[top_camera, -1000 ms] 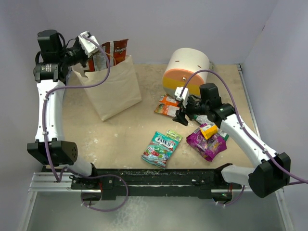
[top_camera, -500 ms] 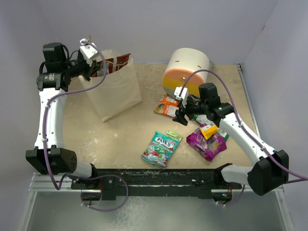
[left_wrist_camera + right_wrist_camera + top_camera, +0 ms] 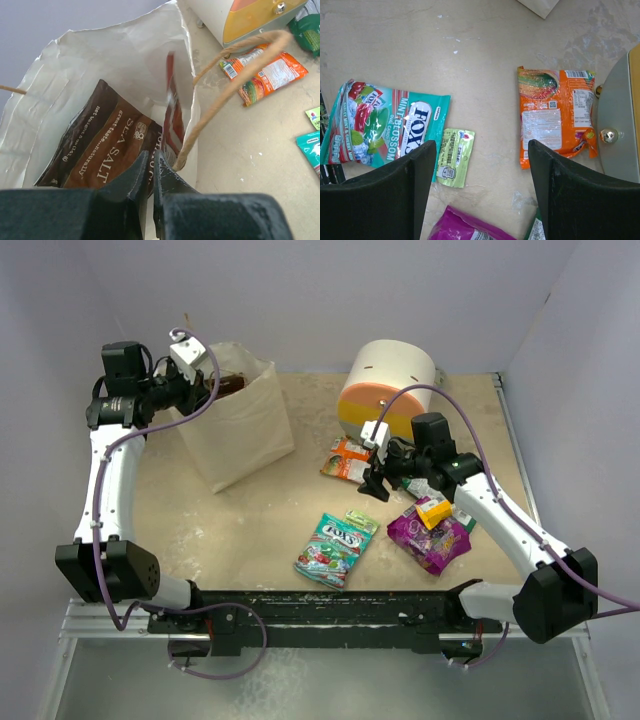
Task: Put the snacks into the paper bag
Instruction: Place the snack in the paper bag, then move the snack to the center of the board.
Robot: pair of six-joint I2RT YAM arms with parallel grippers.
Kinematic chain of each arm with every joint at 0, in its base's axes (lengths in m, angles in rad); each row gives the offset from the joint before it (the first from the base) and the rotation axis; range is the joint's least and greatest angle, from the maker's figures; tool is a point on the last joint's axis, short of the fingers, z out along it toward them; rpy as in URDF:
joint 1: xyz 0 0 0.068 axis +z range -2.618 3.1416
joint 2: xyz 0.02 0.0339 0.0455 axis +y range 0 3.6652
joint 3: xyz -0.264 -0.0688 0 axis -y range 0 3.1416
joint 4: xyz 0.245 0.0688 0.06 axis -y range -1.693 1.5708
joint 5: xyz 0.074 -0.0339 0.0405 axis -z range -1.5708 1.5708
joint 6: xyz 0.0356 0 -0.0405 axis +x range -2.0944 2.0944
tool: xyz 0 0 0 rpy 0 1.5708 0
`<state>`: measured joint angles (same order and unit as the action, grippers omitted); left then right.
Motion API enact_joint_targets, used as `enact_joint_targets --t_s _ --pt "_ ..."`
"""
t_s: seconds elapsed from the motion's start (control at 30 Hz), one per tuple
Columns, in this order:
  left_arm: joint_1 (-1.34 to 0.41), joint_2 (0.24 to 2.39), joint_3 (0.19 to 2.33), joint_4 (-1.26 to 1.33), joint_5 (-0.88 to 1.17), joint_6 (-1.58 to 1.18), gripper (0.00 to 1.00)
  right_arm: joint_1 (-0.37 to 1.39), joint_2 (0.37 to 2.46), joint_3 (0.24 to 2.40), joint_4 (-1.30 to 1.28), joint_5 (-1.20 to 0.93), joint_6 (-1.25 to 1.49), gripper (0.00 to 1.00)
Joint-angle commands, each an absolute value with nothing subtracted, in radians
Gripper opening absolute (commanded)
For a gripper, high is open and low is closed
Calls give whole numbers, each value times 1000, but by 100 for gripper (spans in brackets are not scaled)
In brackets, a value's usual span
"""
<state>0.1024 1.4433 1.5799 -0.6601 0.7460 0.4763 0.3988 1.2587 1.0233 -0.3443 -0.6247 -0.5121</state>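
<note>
The paper bag stands at the back left. My left gripper is at its mouth, its jaws closed on the edge of the brown chip bag, which sits inside the bag beside the red-white packet. My right gripper is open and empty above the table. In its wrist view it hangs between the teal candy packet and the orange packet, above a small green-white packet. The purple packet and the yellow-orange box lie under the right arm.
The round white-orange drawer unit stands at the back, right behind the orange packet. A twine handle of the bag arcs in front of the left wrist camera. Walls close the table at the back and right.
My left gripper has come down from above the bag to its mouth, and the chip bag and red-white packet have sunk from sticking out to inside. The right arm has barely moved.
</note>
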Motion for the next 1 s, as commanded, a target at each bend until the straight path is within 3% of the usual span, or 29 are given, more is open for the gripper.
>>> enact_joint_targets --t_s 0.0,0.13,0.43,0.9,0.97 --pt "106 1414 1586 -639 730 441 13 397 1240 1022 -314 -663 -501 76" --pt "106 1409 1589 -669 715 456 19 397 1242 1020 -313 -665 -500 77" --pt "106 1355 1626 -715 627 519 24 397 1258 1019 -309 -656 -500 77" --pt "106 1135 1551 -718 340 547 57 397 1262 1048 -411 -537 -551 77" --pt "106 1104 1530 -732 324 539 66 397 1254 1049 -467 -502 -578 77"
